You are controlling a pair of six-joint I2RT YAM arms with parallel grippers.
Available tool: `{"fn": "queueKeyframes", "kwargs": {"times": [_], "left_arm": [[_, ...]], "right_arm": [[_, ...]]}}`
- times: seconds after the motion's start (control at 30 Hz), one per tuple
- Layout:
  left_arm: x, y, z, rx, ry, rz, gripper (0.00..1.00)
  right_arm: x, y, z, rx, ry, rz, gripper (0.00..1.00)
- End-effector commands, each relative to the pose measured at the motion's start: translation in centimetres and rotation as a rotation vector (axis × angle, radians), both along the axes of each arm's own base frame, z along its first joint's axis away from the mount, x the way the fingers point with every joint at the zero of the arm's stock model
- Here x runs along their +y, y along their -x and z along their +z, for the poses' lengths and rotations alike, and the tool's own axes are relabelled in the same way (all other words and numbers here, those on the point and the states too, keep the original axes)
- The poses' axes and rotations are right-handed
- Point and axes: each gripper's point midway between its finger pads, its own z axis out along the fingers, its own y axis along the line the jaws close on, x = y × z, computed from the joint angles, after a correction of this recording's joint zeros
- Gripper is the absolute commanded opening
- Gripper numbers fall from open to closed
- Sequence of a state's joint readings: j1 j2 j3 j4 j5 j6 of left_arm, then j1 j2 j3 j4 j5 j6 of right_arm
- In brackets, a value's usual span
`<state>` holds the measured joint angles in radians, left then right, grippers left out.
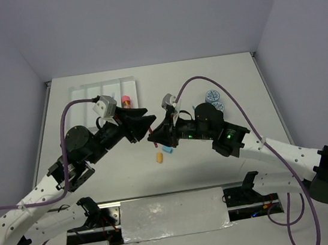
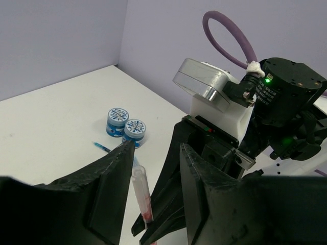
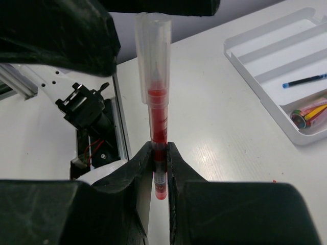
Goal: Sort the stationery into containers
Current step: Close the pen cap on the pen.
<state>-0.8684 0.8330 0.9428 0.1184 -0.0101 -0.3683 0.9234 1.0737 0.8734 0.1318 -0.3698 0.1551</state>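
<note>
My right gripper (image 3: 159,150) is shut on the lower barrel of a red pen (image 3: 156,102) with a clear cap, held upright above the table. My left gripper (image 2: 156,153) is open, its fingers either side of the pen's capped end (image 2: 140,191); the cap lies close to the left finger. In the top view both grippers (image 1: 146,125) (image 1: 154,137) meet at mid-table. The white four-compartment tray (image 1: 103,94) lies at the far left. In the right wrist view the tray (image 3: 258,94) holds a blue pen (image 3: 305,80) and a coloured piece (image 3: 309,115).
Two blue-lidded tubs (image 2: 118,121) (image 2: 135,130) stand together with a blue pen (image 2: 102,147) lying beside them. An orange eraser (image 1: 159,157) and a light-blue eraser (image 1: 168,151) lie just below the grippers. A pink-capped orange piece (image 1: 126,100) sits at the tray's right edge.
</note>
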Motion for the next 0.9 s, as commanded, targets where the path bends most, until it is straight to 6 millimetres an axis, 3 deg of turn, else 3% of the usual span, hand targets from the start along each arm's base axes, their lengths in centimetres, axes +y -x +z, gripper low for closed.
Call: {"fn": "queueKeyframes", "kwargs": {"times": [0.0,0.27,0.4,0.47,0.63,0.87], "left_arm": [[0.3,-0.4,-1.3,0.027,-0.031,0.033,0.56],[0.1,-0.5,-1.7,0.033,-0.028,0.029,0.63],[-0.1,0.0,-1.3,0.020,-0.013,0.000,0.48],[0.0,0.3,-0.9,0.010,-0.001,-0.008,0.51],[0.5,1.1,0.4,-0.024,0.028,-0.024,0.75],[1.9,0.9,1.7,-0.044,0.069,0.033,0.71]], "right_arm": [[0.2,0.4,6.2,-0.130,-0.146,0.019,0.00],[0.0,0.5,6.5,-0.138,-0.152,0.019,0.00],[0.0,0.4,6.2,-0.137,-0.144,0.015,0.00],[0.1,0.3,5.9,-0.133,-0.136,0.013,0.00],[0.4,-0.1,5.1,-0.124,-0.112,0.010,0.00],[0.8,0.1,4.7,-0.116,-0.107,0.035,0.00]]}}
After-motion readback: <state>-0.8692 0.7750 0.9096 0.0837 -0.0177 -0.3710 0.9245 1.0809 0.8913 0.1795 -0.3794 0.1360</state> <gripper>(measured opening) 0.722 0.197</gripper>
